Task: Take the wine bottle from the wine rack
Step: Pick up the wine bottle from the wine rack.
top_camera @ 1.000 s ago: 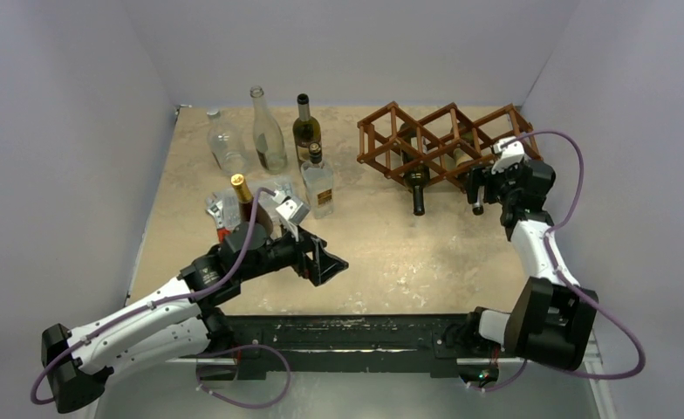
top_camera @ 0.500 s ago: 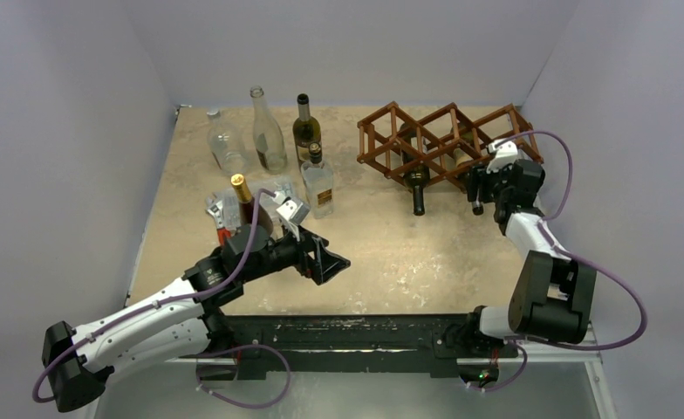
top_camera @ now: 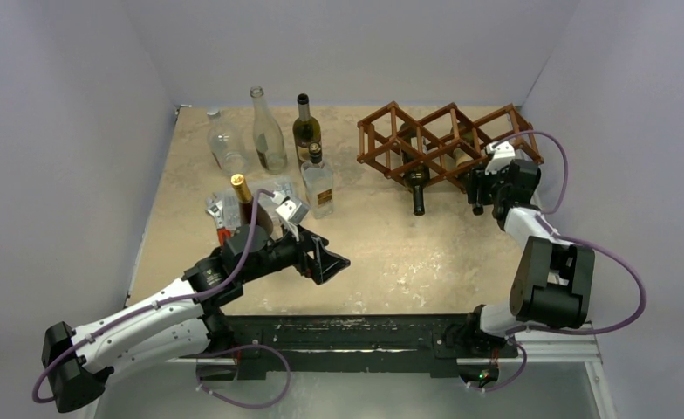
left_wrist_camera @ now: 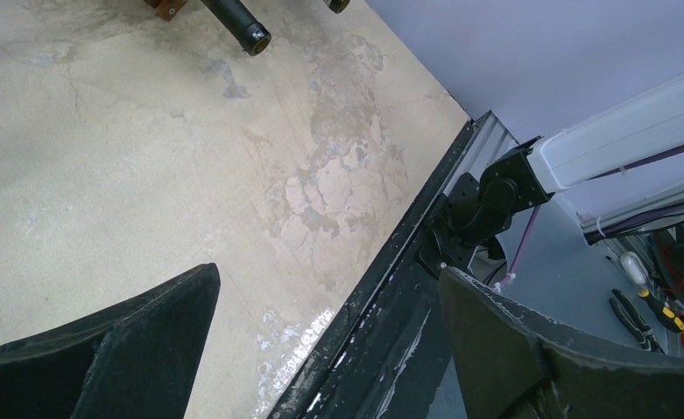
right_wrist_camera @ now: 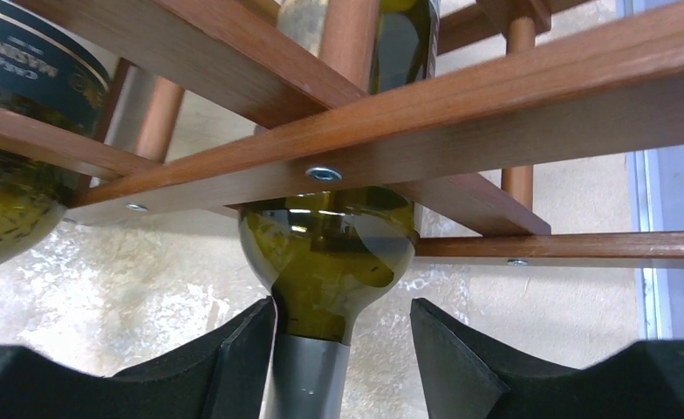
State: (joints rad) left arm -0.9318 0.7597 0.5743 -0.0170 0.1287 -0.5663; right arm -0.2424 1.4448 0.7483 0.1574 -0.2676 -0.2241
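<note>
Right gripper [right_wrist_camera: 340,330]: jaws part-open, straddling the foil-wrapped neck [right_wrist_camera: 308,384], not yet clamped. Wine bottle [right_wrist_camera: 325,262]: directly ahead, lying in wine rack [right_wrist_camera: 461,131]. Glass, probably heavy, rigid, slippery, breakable; hold neck below shoulder.

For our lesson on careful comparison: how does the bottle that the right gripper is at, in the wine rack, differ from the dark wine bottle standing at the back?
The rack bottle lies on its side in the wine rack, neck toward the arms; the standing bottle is upright on the table. The right gripper straddles the rack bottle's neck; no gripper is at the standing bottle. Both are dark glass wine bottles.
</note>
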